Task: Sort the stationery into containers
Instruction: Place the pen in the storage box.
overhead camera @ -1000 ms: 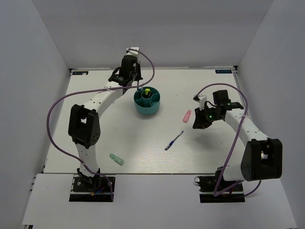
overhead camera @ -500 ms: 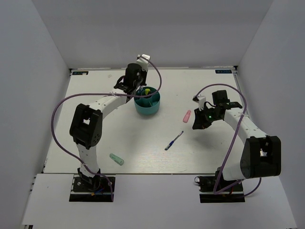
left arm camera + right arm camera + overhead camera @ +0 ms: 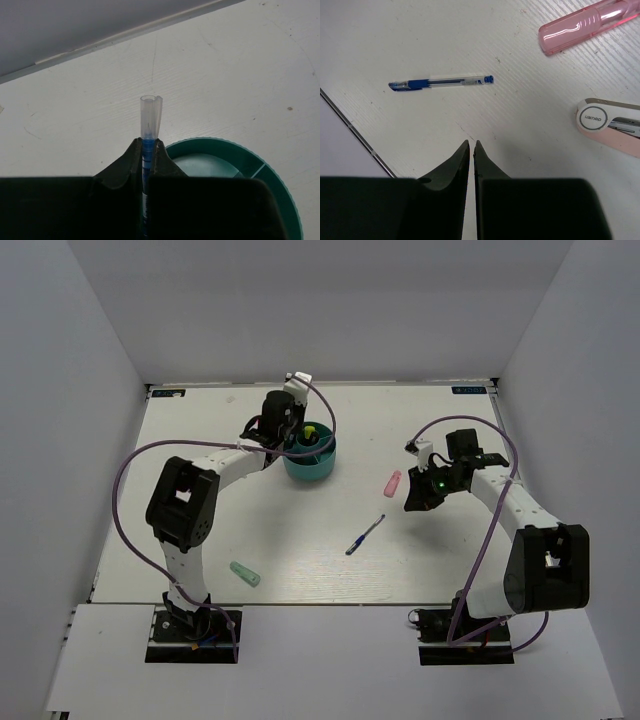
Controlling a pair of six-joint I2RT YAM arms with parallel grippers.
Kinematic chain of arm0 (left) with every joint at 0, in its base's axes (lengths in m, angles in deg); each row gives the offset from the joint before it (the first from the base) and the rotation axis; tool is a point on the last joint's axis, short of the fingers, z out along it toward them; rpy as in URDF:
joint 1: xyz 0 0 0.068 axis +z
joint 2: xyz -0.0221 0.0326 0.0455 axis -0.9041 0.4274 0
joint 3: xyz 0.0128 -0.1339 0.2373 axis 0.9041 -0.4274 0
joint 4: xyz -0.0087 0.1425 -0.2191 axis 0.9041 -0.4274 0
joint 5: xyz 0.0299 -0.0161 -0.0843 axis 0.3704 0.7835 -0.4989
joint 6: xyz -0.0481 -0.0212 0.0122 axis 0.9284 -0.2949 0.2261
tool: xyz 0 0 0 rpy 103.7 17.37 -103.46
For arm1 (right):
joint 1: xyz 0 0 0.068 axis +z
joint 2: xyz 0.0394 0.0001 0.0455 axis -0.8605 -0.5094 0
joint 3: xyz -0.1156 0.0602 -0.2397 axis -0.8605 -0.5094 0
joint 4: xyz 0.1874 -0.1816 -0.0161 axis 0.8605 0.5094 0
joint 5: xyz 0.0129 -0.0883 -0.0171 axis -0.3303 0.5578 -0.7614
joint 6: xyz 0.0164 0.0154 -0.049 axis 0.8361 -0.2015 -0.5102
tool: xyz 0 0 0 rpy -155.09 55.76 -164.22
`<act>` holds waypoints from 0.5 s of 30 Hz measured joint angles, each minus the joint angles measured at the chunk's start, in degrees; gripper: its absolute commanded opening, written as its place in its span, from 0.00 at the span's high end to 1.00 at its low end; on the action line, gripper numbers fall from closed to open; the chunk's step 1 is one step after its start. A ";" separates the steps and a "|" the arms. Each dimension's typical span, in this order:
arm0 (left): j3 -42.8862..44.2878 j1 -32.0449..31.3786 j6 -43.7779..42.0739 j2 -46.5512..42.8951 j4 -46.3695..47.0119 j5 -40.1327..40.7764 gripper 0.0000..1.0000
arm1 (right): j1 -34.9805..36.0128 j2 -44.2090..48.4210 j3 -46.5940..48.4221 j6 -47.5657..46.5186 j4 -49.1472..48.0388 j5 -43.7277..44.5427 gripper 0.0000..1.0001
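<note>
Only our left wrist view shows the left end effector (image 3: 147, 146) clamping a thin blue pen (image 3: 150, 112), clear end jutting out, the teal organizer (image 3: 220, 142) at 4 o'clock. Our right end effector (image 3: 471, 145) is clenched empty above the bench (image 3: 395, 40), a second blue pen (image 3: 442, 81) at 11 o'clock, a glossy pink highlighter (image 3: 585, 22) at 1 o'clock.

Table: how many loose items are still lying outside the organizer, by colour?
Blue pen: 1
Pink highlighter: 1
Pink-and-white item: 1
Mint marker: 1
Total: 4
Not counted: second blue pen in left gripper.
</note>
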 measured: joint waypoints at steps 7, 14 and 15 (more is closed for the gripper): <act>-2.47 0.00 0.50 -0.02 1.57 0.87 0.79 | -0.04 -0.22 0.00 0.00 0.00 0.00 0.88; -2.97 0.00 1.49 -0.33 1.66 2.49 0.38 | -0.04 -0.44 0.00 -0.02 0.02 -0.02 0.86; -2.97 0.00 1.62 -0.44 1.57 2.73 0.34 | -0.04 -0.44 0.00 0.00 0.02 -0.02 0.86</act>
